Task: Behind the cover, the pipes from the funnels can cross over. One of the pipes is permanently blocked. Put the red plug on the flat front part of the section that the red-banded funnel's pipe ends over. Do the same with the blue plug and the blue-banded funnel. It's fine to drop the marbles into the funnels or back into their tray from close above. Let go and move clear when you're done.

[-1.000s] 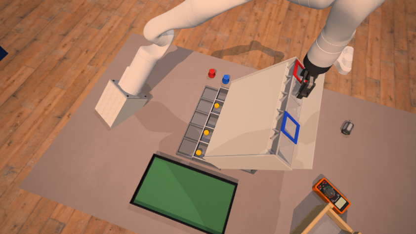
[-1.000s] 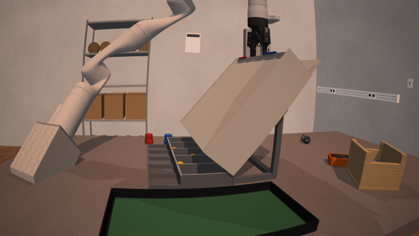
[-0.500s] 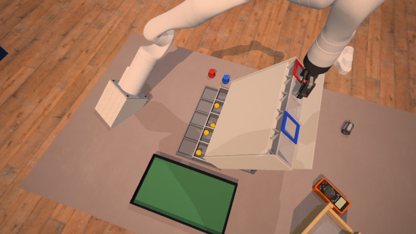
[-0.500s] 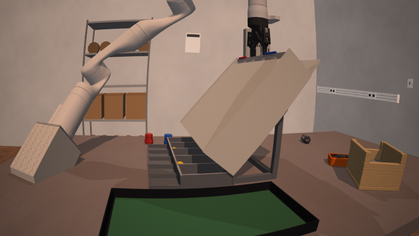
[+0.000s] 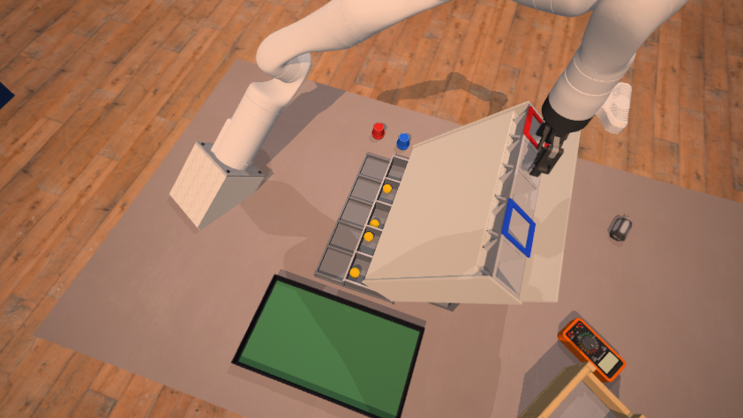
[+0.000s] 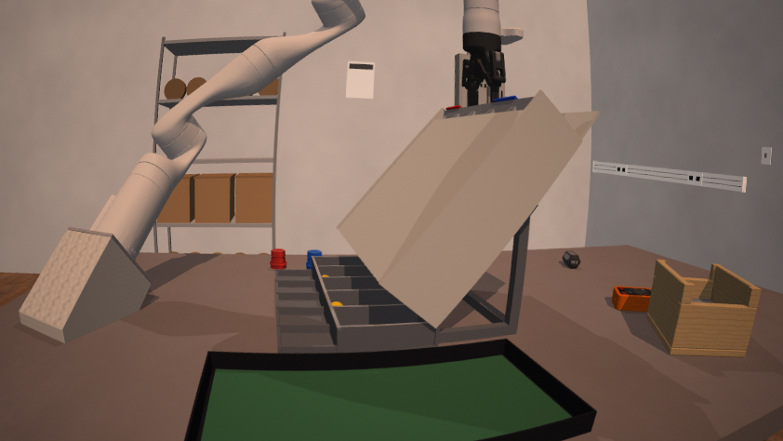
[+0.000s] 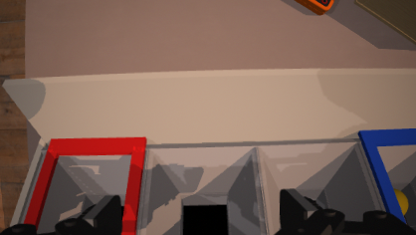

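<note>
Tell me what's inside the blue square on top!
Inside the blue-banded funnel, a yellow marble peeks out. The picture's edge cuts off the rest, and the cover hides its pipe.

Warm-lit plank floor (image 5: 130, 56) (image 7: 11, 100); far wall (image 6: 416, 164) pale, right wall (image 6: 673, 109) grey; metal shelving (image 6: 218, 101) left.

The red plug (image 5: 378, 130) (image 6: 278, 259), stubby and ridged, stood upright on the tabletop — near it stood the blue plug (image 5: 403, 141) (image 6: 313, 258), much the same shape. Above the slanted tan cover (image 5: 441, 207) (image 6: 427, 202), red (image 5: 529, 120) (image 6: 453, 107) (image 7: 95, 146) and blue (image 5: 531, 240) (image 6: 505, 99) (image 7: 388, 136) bands framed two funnels — yellow marbles (image 5: 386, 188) (image 6: 336, 304) (image 7: 400, 202) lay in sections below, one inside the blue-banded funnel.
</note>
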Controlling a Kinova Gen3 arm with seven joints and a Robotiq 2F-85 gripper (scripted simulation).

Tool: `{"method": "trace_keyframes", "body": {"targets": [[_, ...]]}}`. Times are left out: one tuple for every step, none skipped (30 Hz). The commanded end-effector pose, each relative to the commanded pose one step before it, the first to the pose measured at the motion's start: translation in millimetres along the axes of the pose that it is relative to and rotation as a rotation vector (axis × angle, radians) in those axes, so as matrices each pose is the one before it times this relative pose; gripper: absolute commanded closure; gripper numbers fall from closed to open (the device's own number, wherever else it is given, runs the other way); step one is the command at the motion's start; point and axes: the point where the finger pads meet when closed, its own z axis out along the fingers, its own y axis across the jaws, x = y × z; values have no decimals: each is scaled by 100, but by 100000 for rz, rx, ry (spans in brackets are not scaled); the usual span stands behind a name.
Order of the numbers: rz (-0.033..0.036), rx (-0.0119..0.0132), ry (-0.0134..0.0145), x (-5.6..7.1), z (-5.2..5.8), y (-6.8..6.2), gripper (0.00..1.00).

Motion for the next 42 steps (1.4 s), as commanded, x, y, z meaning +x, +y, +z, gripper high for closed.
{"method": "trace_keyframes", "body": {"targets": [[-3, -120, 172, -2, -103, 7, 0], [0, 0, 0, 0, 0, 0, 0], [0, 0, 0, 0, 0, 0, 0], [0, 0, 0, 0, 0, 0, 0], [0, 0, 0, 0, 0, 0, 0], [0, 0, 0, 0, 0, 0, 0], [0, 0, 0, 0, 0, 0, 0], [0, 0, 0, 0, 0, 0, 0], [-1, 0, 0, 0, 0, 0, 0], [0, 0, 0, 0, 0, 0, 0], [0, 0, 0, 0, 0, 0, 0], [0, 0, 0, 0, 0, 0, 0], [0, 0, 0, 0, 0, 0, 0], [0, 0, 0, 0, 0, 0, 0], [0, 0, 0, 0, 0, 0, 0], [0, 0, 0, 0, 0, 0, 0], [0, 0, 0, 0, 0, 0, 0], [0, 0, 0, 0, 0, 0, 0], [0, 0, 0, 0, 0, 0, 0], [0, 0, 0, 0, 0, 0, 0], [0, 0, 0, 0, 0, 0, 0], [0, 0, 0, 0, 0, 0, 0], [0, 0, 0, 0, 0, 0, 0], [0, 0, 0, 0, 0, 0, 0], [0, 0, 0, 0, 0, 0, 0], [-1, 0, 0, 151, -2992, -184, 0], [0, 0, 0, 0, 0, 0, 0], [0, 0, 0, 0, 0, 0, 0], [0, 0, 0, 0, 0, 0, 0], [0, 0, 0, 0, 0, 0, 0], [0, 0, 0, 0, 0, 0, 0], [0, 0, 0, 0, 0, 0, 0], [0, 0, 0, 0, 0, 0, 0], [0, 0, 0, 0, 0, 0, 0], [0, 0, 0, 0, 0, 0, 0], [0, 0, 0, 0, 0, 0, 0], [0, 0, 0, 0, 0, 0, 0], [0, 0, 0, 0, 0, 0, 0], [0, 0, 0, 0, 0, 0, 0], [0, 0, 0, 0, 0, 0, 0], [0, 0, 0, 0, 0, 0, 0], [0, 0, 0, 0, 0, 0, 0]]}}
